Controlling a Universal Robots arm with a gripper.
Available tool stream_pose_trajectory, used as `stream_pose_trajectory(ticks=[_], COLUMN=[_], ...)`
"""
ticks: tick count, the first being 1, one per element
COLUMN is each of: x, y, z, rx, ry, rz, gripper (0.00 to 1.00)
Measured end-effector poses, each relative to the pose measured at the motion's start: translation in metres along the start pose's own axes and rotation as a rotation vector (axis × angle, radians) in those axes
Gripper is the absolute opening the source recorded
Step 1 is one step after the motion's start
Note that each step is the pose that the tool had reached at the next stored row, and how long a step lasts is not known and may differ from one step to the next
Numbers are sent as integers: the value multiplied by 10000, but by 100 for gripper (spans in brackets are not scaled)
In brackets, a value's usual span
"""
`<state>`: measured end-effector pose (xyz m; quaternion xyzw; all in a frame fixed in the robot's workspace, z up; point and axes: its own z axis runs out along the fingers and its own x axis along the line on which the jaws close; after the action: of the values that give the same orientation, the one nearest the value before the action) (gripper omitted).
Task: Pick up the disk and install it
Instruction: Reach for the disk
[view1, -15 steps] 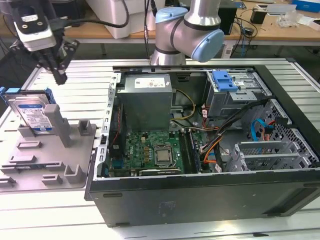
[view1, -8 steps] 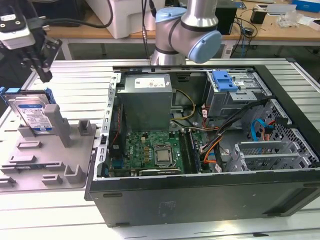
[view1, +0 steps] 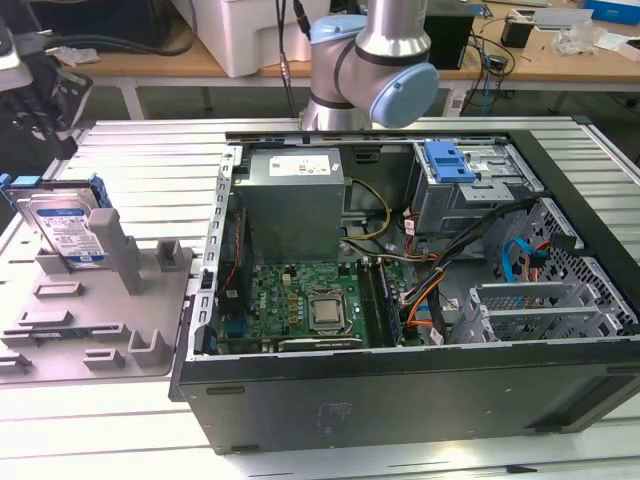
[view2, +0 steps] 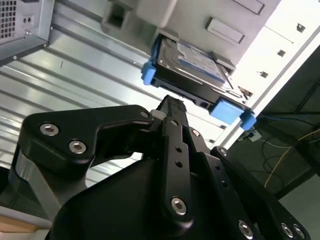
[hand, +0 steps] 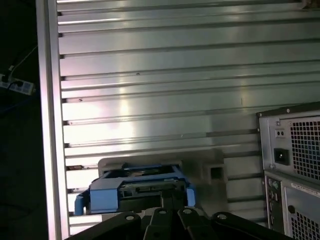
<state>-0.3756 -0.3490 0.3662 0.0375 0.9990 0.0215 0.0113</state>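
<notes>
The disk (view1: 63, 226), silver with a white-and-blue label and a blue carrier frame, leans upright in a grey holder (view1: 110, 325) at the exterior view's left. My black gripper (view1: 38, 118) hangs above and a little behind it, apart from it. In both wrist views the fingers meet at the tips, shut with nothing between them: gripper (view2: 172, 104), gripper (hand: 171, 201). Just beyond the tips lies the disk (view2: 192, 62) with its blue frame ends. The disk (hand: 135, 190) is edge-on in the first wrist view.
An open computer case (view1: 400, 385) lies on the slatted metal table (view1: 140, 145), to the exterior view's right of the holder. Inside are a grey power supply (view1: 290, 200), a motherboard (view1: 300, 305), cables and a drive cage with a blue bracket (view1: 450, 160).
</notes>
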Motion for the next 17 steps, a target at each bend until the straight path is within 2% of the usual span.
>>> stream_pose_trajectory(ticks=[6,7,8,17], x=[244,334,384,384], y=[76,75,74,73], z=[20,20,19,18], rx=[1,2,2,54], ry=[12,29,36,38], rz=[-1,-1,2,-5], gripper=[11,11,11,11])
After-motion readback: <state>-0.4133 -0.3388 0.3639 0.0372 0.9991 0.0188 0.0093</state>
